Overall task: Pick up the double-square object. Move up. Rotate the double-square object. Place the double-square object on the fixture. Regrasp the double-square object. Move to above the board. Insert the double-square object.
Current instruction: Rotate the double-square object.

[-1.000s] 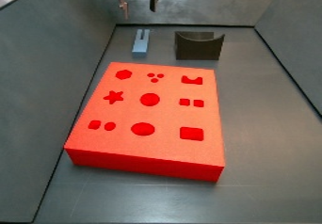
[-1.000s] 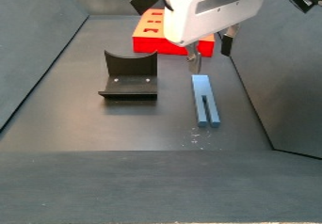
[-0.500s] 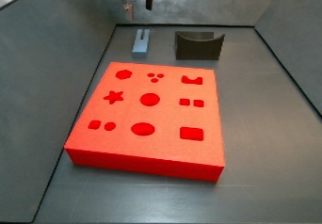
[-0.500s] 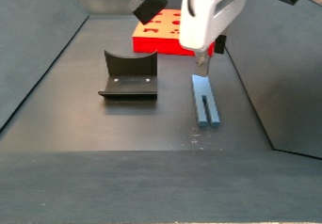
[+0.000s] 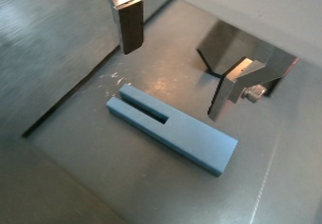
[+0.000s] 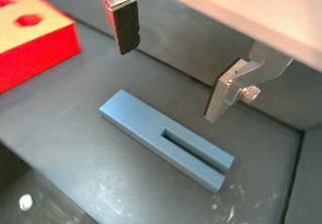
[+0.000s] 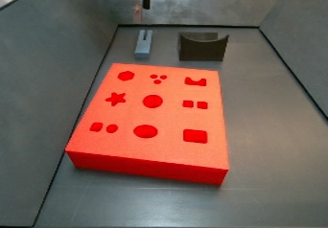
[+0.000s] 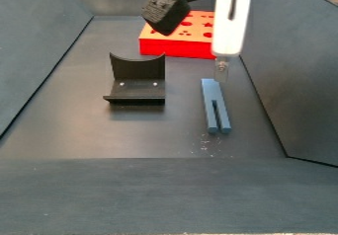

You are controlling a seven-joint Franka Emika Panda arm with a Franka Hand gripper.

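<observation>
Your gripper (image 6: 170, 68) hangs with its two flat silver, dark-padded fingers (image 6: 123, 25) spread wide and nothing between them. The slim blue-grey elongated block with a slot cut into one end, the double-square object (image 6: 164, 138), lies flat on the dark floor below that gap. In both wrist views the block (image 5: 172, 130) shows under the space between the fingers, so you are already roughly over it; you cannot read the height from these views, but the fingers are clear of the piece.

The thing your pick-up turns on is the long axis. In a side view the block (image 8: 214, 104) runs lengthwise away from the large flat red slab with shape cutouts, the board (image 8: 179, 37), with the gripper (image 8: 224, 65) above its end nearer the board. In the wrist views the line between the two fingers seems to run nearly along the block's length rather than squarely across it, so you need about a quarter turn of the wrist before you descend; judge that as you go.

The small dark block with a U-shaped notch, the fixture (image 8: 133, 80), stands beside the block and apart from it; in a side view it (image 7: 201, 46) sits near the block (image 7: 145, 43), both beyond the board (image 7: 153, 107)
</observation>
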